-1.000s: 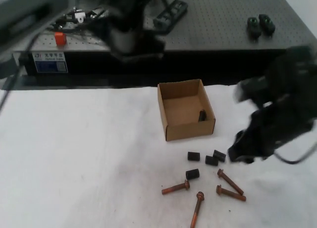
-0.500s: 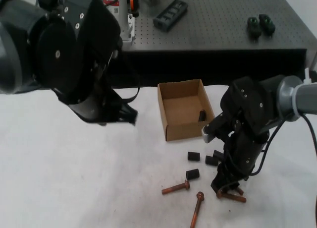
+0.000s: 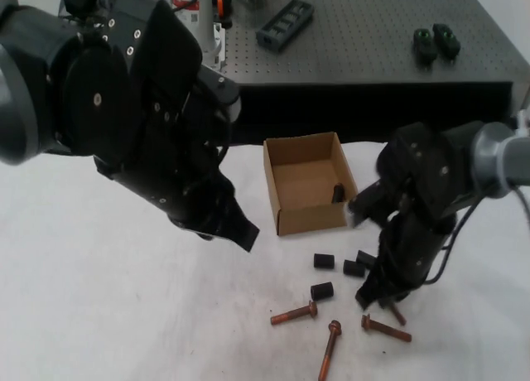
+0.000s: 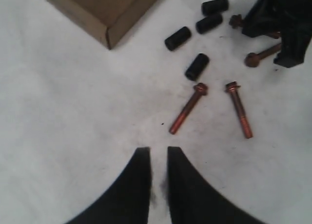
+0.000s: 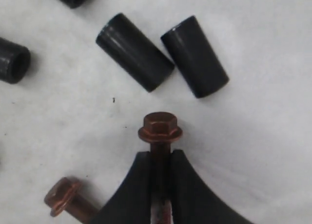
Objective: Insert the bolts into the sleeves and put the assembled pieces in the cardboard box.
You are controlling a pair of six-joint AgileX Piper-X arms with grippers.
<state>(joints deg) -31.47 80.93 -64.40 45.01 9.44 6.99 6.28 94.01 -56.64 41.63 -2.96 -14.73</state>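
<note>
Right gripper (image 5: 160, 158) fingers clamp a copper hex-head bolt (image 5: 160, 129), black cylindrical sleeves (image 5: 135, 52) just beyond their tips; left gripper (image 4: 157, 152) fingers nearly together, empty. One dark piece (image 3: 338, 193) (probably assembled) lies in the brown cardboard box (image 3: 313, 218); four pairs remain.

Right wrist view: the clamped bolt (image 5: 160, 129) shows its head; the shank is largely hidden between the fingers (image 5: 131, 195). A second bolt (image 5: 63, 197) is cut off by a finger. Two sleeves are cropped at the frame edges. High view: a dark piece (image 3: 338, 193) in the cardboard box (image 3: 310, 219) is too small to identify.
</note>
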